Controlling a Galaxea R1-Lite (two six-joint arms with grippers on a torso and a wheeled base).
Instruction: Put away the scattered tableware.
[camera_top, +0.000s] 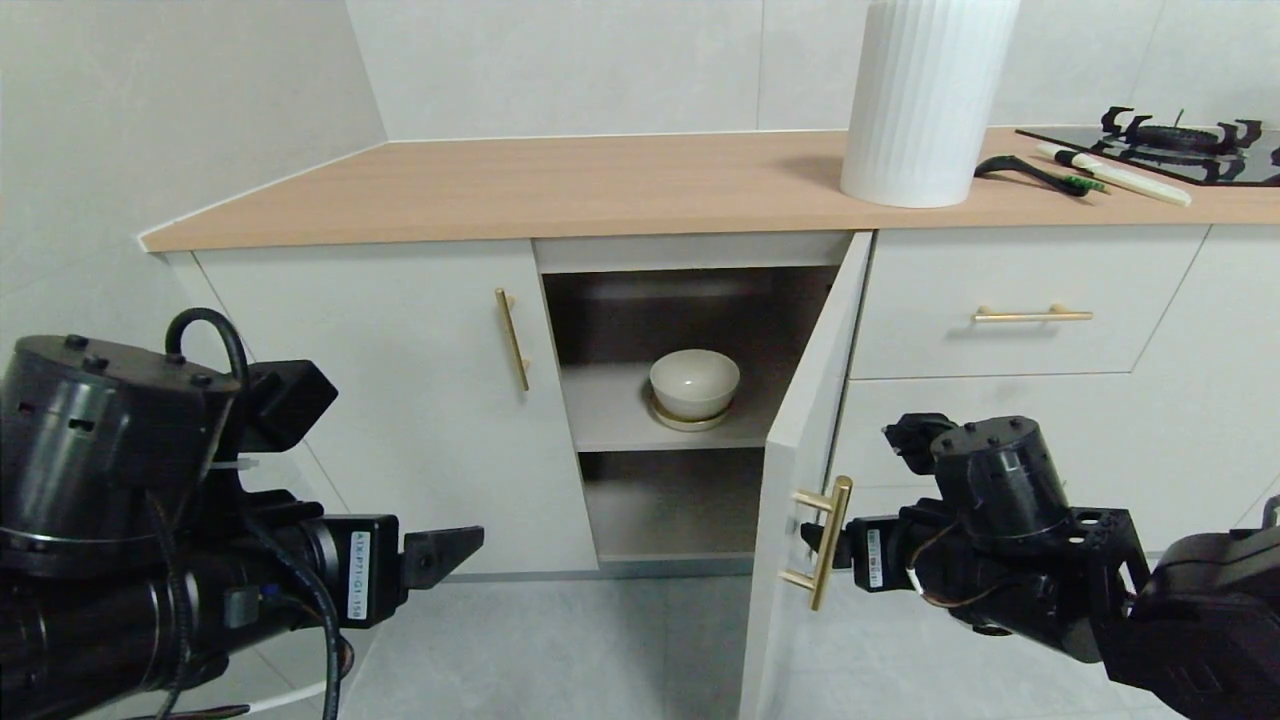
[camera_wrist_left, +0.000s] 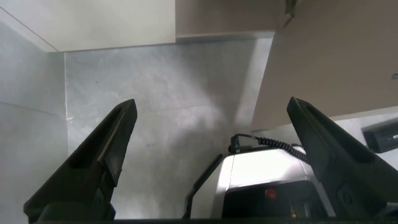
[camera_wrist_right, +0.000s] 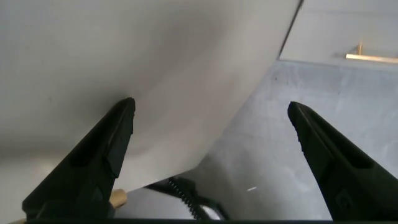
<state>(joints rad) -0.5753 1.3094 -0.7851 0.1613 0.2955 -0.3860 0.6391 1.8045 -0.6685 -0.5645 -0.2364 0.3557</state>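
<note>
A cream bowl (camera_top: 694, 382) sits on a gold-rimmed plate (camera_top: 688, 421) on the middle shelf of the open cabinet (camera_top: 640, 415). Its white door (camera_top: 805, 400) swings out toward me, with a gold bar handle (camera_top: 830, 540) on its outer face. My right gripper (camera_top: 813, 540) hovers level with that handle, right beside it, and stands open (camera_wrist_right: 211, 106), facing the door panel with nothing between its fingers. A bit of the handle (camera_wrist_right: 118, 199) shows next to one finger. Low on the left, my left gripper (camera_top: 445, 555) is open and empty (camera_wrist_left: 211, 109) over the grey floor.
On the wooden counter (camera_top: 560, 185) stand a tall white ribbed vase (camera_top: 925, 100), a black utensil (camera_top: 1030, 172) and a white-handled knife (camera_top: 1120, 178), beside a gas hob (camera_top: 1180, 140). The left cabinet door (camera_top: 400, 400) is closed. A drawer with a gold handle (camera_top: 1032, 315) lies to the right.
</note>
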